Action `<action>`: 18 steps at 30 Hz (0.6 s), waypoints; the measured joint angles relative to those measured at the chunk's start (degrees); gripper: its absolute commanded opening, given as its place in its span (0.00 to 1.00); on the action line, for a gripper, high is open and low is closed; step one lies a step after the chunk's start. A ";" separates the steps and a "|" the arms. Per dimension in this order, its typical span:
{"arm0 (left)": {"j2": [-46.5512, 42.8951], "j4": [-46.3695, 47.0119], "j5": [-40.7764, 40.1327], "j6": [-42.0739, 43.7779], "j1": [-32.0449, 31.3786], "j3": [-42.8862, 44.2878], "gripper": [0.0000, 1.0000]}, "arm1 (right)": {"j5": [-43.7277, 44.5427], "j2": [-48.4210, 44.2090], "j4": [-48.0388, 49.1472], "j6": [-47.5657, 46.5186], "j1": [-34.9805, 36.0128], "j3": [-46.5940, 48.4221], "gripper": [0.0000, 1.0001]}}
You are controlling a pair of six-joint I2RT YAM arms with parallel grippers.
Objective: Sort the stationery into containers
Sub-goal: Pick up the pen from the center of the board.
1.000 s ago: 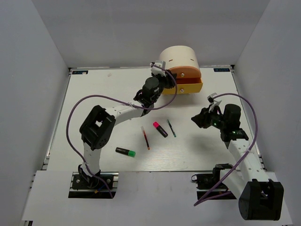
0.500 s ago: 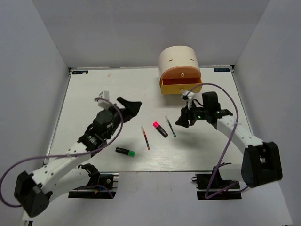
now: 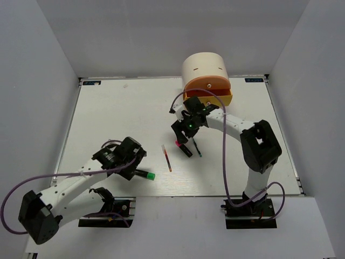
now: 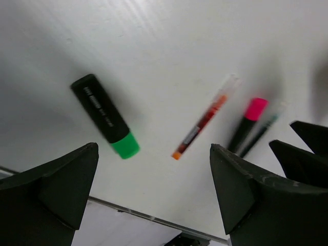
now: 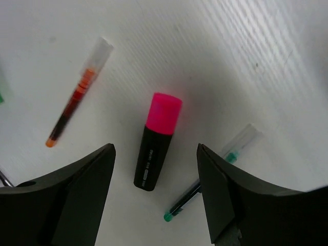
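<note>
The green-capped highlighter (image 3: pixel 146 175) (image 4: pixel 105 117) lies near the table's front edge. My left gripper (image 3: pixel 133 162) (image 4: pixel 154 154) hovers open just left of it, holding nothing. The pink-capped highlighter (image 3: pixel 185 149) (image 5: pixel 156 148) lies mid-table. My right gripper (image 3: pixel 183 135) (image 5: pixel 155 149) hangs open above it, one jaw on each side. A red pen (image 3: pixel 166 157) (image 4: pixel 205 117) (image 5: pixel 79 107) lies left of the pink highlighter, and a green pen (image 3: pixel 197 148) (image 5: pixel 215 177) lies right of it. The cream drawer unit (image 3: pixel 204 67) stands at the back with its yellow drawer (image 3: pixel 223 99) pulled out.
The table's front edge (image 4: pixel 123 211) runs just below my left jaws. White walls enclose the table on the left, back and right. The right arm (image 3: pixel 237 125) reaches across in front of the drawer unit.
My left arm swung from the drawer unit down to the green-capped highlighter. My right arm moved left to the pink one. Both jaws opened wider.
</note>
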 measured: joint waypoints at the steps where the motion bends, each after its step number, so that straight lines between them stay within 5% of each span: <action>1: 1.20 -0.68 0.74 -0.83 0.00 0.15 0.99 | 1.38 1.27 -1.01 0.37 0.39 0.15 0.69; 18: 6.82 -1.36 4.94 -1.49 -0.63 -0.98 0.99 | 8.50 5.09 -4.04 2.97 4.74 0.37 0.62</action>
